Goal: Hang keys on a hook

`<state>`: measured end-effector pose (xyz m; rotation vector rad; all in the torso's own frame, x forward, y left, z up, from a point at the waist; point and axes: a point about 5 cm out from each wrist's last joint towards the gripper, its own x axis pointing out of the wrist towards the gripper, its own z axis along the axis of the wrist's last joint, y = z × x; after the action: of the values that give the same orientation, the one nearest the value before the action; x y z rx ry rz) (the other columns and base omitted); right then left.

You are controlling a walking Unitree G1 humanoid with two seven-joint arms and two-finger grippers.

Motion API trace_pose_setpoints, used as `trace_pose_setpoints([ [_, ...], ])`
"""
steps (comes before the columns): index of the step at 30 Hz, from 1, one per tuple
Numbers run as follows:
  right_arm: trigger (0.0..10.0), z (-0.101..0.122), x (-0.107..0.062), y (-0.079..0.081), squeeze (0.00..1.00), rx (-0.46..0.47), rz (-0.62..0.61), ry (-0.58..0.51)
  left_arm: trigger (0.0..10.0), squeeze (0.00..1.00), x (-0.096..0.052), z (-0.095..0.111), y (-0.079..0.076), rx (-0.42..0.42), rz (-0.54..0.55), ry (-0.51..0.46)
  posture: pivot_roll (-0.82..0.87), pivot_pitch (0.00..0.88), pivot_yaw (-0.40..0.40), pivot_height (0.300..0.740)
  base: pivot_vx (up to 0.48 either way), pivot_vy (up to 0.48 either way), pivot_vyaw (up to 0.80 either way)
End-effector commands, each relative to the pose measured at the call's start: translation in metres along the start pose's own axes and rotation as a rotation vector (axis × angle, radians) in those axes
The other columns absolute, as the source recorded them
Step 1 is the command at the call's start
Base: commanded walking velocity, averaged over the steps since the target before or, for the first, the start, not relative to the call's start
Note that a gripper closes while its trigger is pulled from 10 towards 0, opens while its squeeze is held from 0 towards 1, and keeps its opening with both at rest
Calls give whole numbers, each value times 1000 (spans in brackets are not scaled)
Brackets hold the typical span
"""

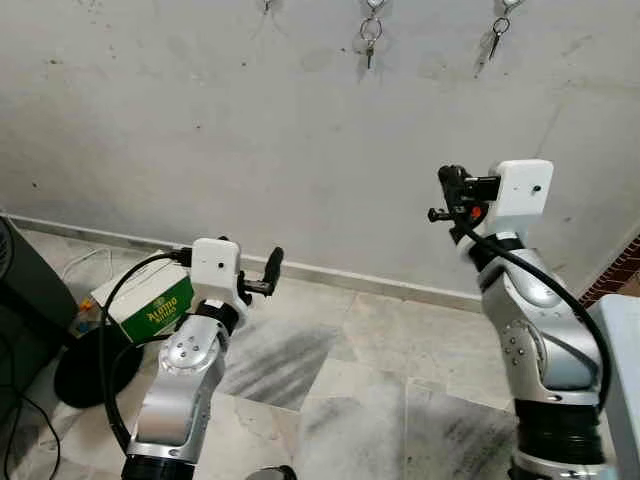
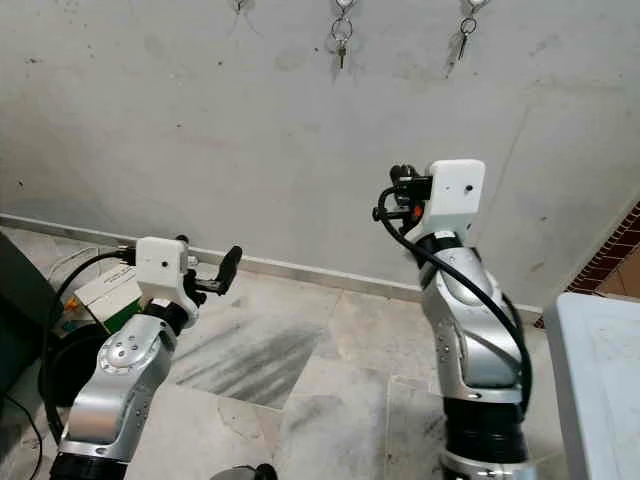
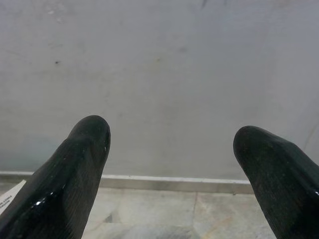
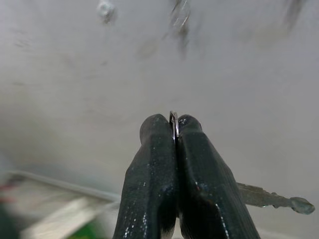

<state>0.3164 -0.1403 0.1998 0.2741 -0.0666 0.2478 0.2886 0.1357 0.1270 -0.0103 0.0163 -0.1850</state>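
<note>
Key ring [image 4: 173, 119] pinched edge-on between the shut fingers of the right gripper [image 4: 172, 130], only a sliver of ring proud of the tips, key [image 4: 271, 197] sticking out sideways below. Held well short of the wall [image 1: 250, 150], below the row of hooks along its top edge: two already loaded with hanging keys [image 1: 369, 38] and [image 1: 497, 33], a third hook [image 1: 267, 6] near the upper left seemingly free. Risks, as a judgement: so little ring exposed that the hook may meet fingertip instead of the loop; ring turned edge-on, liable to slide off the hook's tip; a loose pinch letting the ring twist or drop to the floor; a drift sideways knocking the hung keys. Left gripper [image 1: 262, 275] low by the skirting, fingers [image 3: 84, 164] spread wide, holding nothing.
</note>
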Motion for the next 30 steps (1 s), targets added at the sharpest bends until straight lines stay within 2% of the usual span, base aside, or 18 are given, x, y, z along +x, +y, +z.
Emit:
trace_pose_setpoints([
  [1, 10000, 2, 1, 1, 0, 103, 40, 24, 10000, 0, 0, 1, 1, 6, -1, -5, -26, 76, 54, 740, 0, 0, 0],
  [4, 10000, 0, 0, 3, 0, 130, 67, 39, 10000, 0, 0, 1, 0, -1, -12, -4, -26, 76, 54, 740, 0, 0, 0],
  [8, 10000, -4, -3, 9, 0, 194, 130, 81, 10000, 0, -1, 0, -6, -63, -72, 8, -28, 78, 51, 740, 0, 0, 0],
  [11, 10000, -7, -6, 16, 0, 245, 215, 122, 10000, 0, -4, -5, -19, -168, -186, 58, -28, 78, 51, 740, 0, 0, 0],
  [12, 10000, -7, -7, 18, 0, 274, 254, 131, 10000, 0, -5, -7, -24, -231, -233, 88, -27, 77, 50, 740, 0, 0, 0],
  [13, 10000, -7, -7, 18, 0, 274, 254, 131, 10000, 0, -5, -7, -24, -231, -233, 88, -27, 77, 50, 740, 0, 0, 0],
  [14, 10000, -7, -8, 21, 0, 301, 296, 142, 10000, 0, -8, -10, -32, -275, -321, 133, -26, 78, 49, 740, 0, 0, 0],
  [15, 10000, -6, -8, 22, 0, 313, 320, 148, 10000, 0, -10, -11, -36, -281, -370, 148, -26, 78, 49, 740, 0, 0, 0],
  [17, 10000, -5, -9, 25, 0, 334, 358, 155, 10000, 0, -14, -11, -44, -261, -463, 165, -26, 78, 49, 740, 0, 0, 0],
  [19, 10000, -5, -9, 26, 0, 340, 363, 156, 10000, 0, -14, -11, -45, -255, -479, 168, -26, 78, 49, 740, 0, 0, 0],
  [22, 10000, -3, -9, 29, 0, 399, 401, 179, 10000, 0, -10, -6, -48, -188, -513, 120, -27, 75, 42, 740, 0, 0, 0],
  [26, 10000, -3, -11, 33, 0, 432, 419, 192, 10000, 0, -5, -1, -46, -151, -490, 76, -31, 74, 42, 740, 0, 0, 0],
  [27, 10000, -3, -13, 34, 0, 447, 418, 207, 10000, 0, -1, 2, -41, -73, -457, 33, -35, 75, 43, 740, 0, 0, 0],
  [30, 10000, -3, -15, 35, 0, 465, 410, 218, 10000, 0, 2, 3, -36, 15, -423, 1, -38, 73, 43, 740, 0, 0, 0],
])
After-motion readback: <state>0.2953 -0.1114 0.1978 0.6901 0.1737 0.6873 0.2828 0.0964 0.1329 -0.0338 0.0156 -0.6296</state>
